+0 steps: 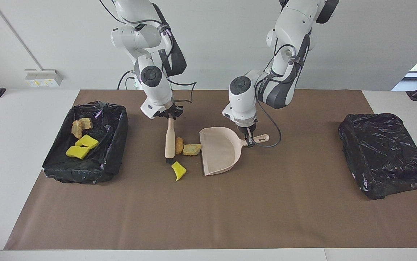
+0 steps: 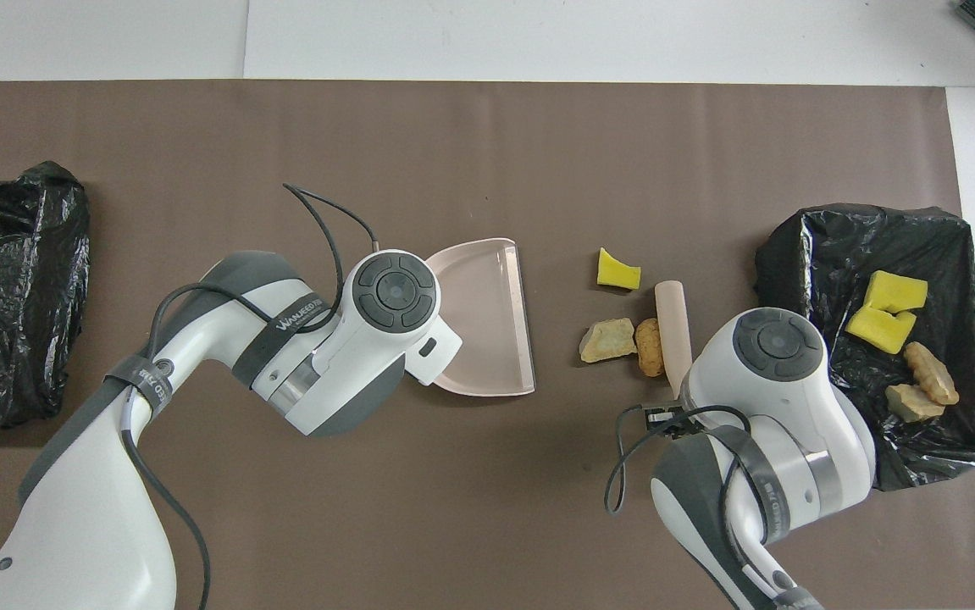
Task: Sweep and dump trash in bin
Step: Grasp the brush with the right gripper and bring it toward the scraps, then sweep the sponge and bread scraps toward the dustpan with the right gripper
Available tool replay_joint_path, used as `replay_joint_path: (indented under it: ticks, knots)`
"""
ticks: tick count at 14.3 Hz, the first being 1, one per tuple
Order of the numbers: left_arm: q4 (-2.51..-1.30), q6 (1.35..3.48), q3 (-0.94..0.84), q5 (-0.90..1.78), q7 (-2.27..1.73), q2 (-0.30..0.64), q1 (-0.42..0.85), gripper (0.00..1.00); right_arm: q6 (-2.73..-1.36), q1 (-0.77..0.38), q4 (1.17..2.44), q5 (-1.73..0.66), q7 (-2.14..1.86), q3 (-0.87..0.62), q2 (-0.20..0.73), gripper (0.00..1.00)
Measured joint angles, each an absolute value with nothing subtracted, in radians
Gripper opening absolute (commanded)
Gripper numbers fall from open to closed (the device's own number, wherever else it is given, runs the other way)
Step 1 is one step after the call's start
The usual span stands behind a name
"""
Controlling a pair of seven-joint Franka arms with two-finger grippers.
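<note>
Gripping tools with both arms, we work over a brown mat [image 1: 208, 217] on the desk [image 1: 9, 152]. Our right end effector [image 1: 170, 116] is closed on the top of a beige brush [image 1: 170, 139], which slants low away from us with its bristles on the mat. Our left end effector [image 1: 249, 141] is closed on the handle of a pale pink dustpan [image 1: 220, 150], which lies flat with its open mouth facing the brush.

Three pieces of trash lie on the mat. A brown lump [image 1: 179, 145] touches the brush. A tan lump [image 1: 192, 149] lies between that lump and the dustpan's mouth, very close to its edge. A yellow sponge [image 1: 178, 170] sits just beside the bristles, farther from the robots.

Four more scraps [image 1: 81, 137], two yellow and two tan, lie in a black-lined bin [image 1: 116, 145] at the right arm's end. A black bag [image 1: 384, 154] sits at the left arm's end.
</note>
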State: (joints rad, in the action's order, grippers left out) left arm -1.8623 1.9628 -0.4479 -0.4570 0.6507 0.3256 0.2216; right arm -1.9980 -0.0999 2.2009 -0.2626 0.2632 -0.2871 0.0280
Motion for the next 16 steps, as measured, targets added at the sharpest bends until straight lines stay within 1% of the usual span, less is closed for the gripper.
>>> replay_joint_path:
  ticks: [4, 7, 10, 12, 13, 14, 16]
  knots:
    - [-1.862, 1.875, -0.450, -0.500, 0.616, 0.312, 0.243, 0.00, -1.989, -0.087, 2.193, -0.540, 0.136, -0.281, 0.038, 0.00]
    - [-1.863, 1.872, -0.451, -0.504, 0.609, 0.311, 0.245, 0.00, -1.976, -0.090, 2.186, -0.629, 0.118, -0.286, 0.038, 0.00]
    - [-1.863, 1.872, -0.451, -0.504, 0.604, 0.311, 0.245, 0.00, -1.916, -0.089, 2.173, -0.737, 0.069, -0.285, 0.031, 0.00]
    - [-1.863, 1.872, -0.451, -0.504, 0.603, 0.311, 0.245, 0.00, -1.859, -0.076, 2.149, -0.732, 0.065, -0.276, 0.004, 0.00]
    - [-1.864, 1.872, -0.451, -0.504, 0.602, 0.311, 0.245, 0.00, -1.825, -0.058, 2.134, -0.692, 0.063, -0.272, -0.015, 0.00]
    - [-1.864, 1.872, -0.452, -0.504, 0.601, 0.311, 0.245, 0.00, -1.803, -0.038, 2.117, -0.606, 0.062, -0.268, -0.033, 0.00]
    - [-1.864, 1.872, -0.452, -0.504, 0.594, 0.311, 0.245, 0.00, -1.803, -0.016, 2.095, -0.377, 0.056, -0.266, -0.042, 0.00]
